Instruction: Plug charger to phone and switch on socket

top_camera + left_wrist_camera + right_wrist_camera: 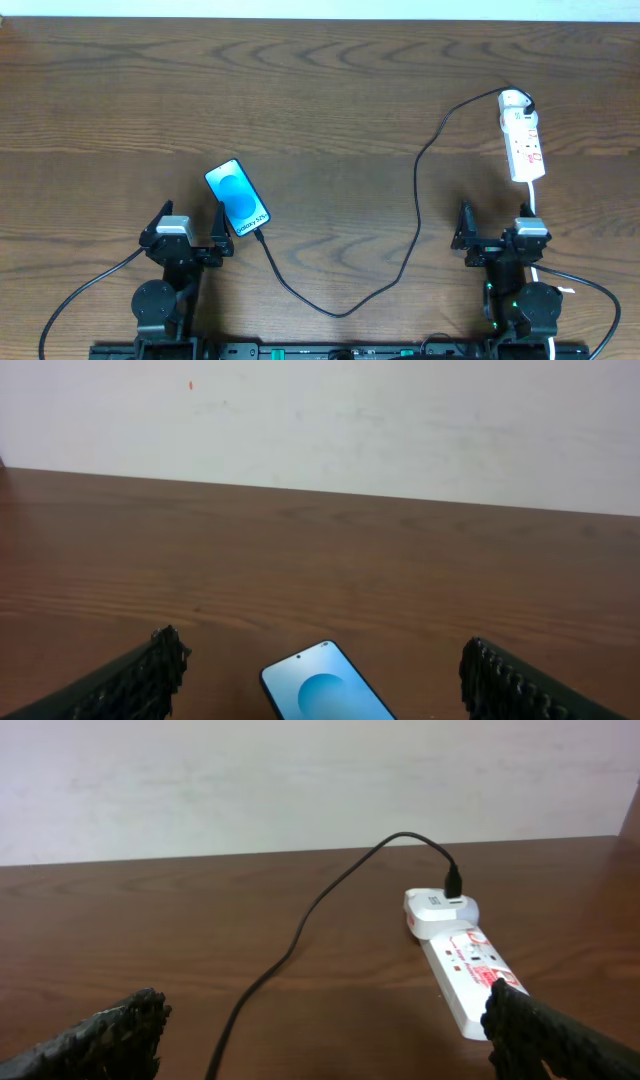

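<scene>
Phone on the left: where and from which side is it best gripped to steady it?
The phone lies flat, screen up, on the table, so only its thin sides offer purchase. Probably grip across its two long edges near mid-length, straight down from above with the left pincer, turned to match its diagonal pose. Its near end meets the charger, so leave that clear.

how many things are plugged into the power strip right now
1: a white adapter at the far end of the power strip, with the black charger cable running out of it. The remaining outlets look empty.
</scene>
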Robot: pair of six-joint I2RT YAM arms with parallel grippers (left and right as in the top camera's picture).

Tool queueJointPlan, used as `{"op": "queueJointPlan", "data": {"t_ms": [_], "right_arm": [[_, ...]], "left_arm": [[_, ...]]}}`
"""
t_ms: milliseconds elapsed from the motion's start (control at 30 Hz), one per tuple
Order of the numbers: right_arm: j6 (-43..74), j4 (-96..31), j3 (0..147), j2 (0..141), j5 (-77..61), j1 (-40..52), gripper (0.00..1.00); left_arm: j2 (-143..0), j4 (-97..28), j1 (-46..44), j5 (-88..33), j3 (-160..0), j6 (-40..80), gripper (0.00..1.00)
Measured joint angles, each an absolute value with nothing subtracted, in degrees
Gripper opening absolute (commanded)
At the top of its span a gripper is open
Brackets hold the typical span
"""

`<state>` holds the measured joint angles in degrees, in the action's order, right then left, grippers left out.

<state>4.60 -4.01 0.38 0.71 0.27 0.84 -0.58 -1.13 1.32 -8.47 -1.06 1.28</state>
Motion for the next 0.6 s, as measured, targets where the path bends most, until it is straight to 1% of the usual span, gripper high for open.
{"op": "queueJointPlan", "data": {"t_ms": [600], "right_arm": [[4.32, -4.01, 0.38, 0.71, 0.89, 1.26, 0.99]], "left_arm": [[-0.60, -1.13, 1.32, -8.45, -1.06, 1.28, 0.90]]}}
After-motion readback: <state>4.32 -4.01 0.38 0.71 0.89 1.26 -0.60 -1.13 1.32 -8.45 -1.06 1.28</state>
